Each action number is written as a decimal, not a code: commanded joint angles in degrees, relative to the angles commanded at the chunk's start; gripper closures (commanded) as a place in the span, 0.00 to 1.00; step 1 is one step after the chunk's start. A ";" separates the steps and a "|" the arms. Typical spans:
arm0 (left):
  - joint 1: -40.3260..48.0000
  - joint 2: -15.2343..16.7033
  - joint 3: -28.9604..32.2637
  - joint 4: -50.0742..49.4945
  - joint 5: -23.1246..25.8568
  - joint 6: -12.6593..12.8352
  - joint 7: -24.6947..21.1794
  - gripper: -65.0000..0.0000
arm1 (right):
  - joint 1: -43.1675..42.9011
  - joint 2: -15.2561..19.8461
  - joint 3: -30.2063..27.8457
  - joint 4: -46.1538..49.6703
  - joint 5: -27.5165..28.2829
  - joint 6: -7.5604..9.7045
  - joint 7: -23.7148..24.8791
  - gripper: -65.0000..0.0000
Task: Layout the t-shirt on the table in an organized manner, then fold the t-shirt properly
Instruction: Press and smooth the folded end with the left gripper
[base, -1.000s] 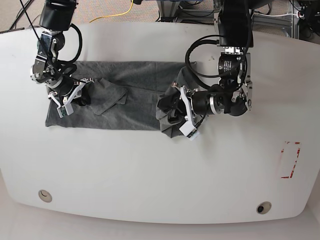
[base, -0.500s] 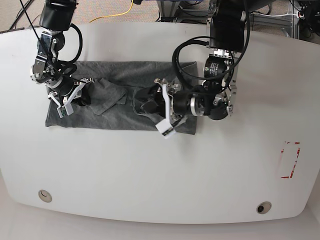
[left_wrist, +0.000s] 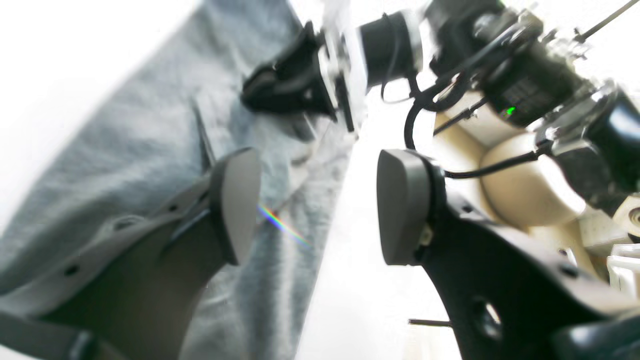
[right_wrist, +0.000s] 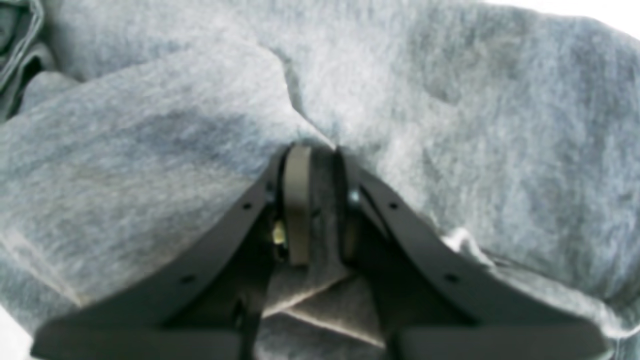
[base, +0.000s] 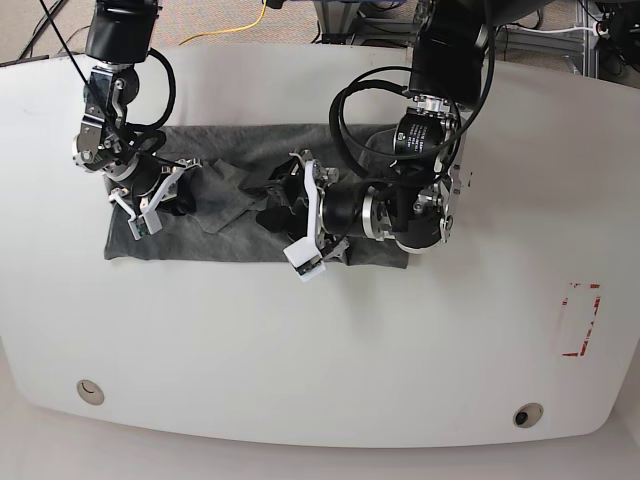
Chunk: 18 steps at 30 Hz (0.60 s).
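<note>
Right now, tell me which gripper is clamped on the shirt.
The right gripper: its jaws pinch a fold of the t-shirt. The left gripper is open.

Soft heather-grey cloth t-shirt (base: 240, 165) with fuzzy matt weave and wrinkles, glossy smooth white surface (base: 300, 350), matt black plastic right end effector (right_wrist: 316, 165) fingers

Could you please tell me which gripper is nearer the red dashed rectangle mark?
Left. The left gripper sits mid-table, open over the heather-grey cotton t-shirt; the right gripper is farther from the red mark.

Black arms (base: 440, 60), looped black cables (base: 345, 110)
</note>
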 joint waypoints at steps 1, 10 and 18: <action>-0.18 -0.88 -0.53 0.18 0.00 0.00 -0.09 0.47 | 0.00 0.00 0.00 0.00 0.00 0.00 0.00 0.88; 0.18 -10.11 -4.04 1.14 0.44 0.00 -3.87 0.47 | 0.00 0.00 0.09 0.00 0.00 0.00 0.00 0.88; 2.20 -12.92 0.09 -0.26 0.35 0.00 -7.65 0.47 | 0.00 0.00 0.09 0.00 0.00 0.00 0.00 0.88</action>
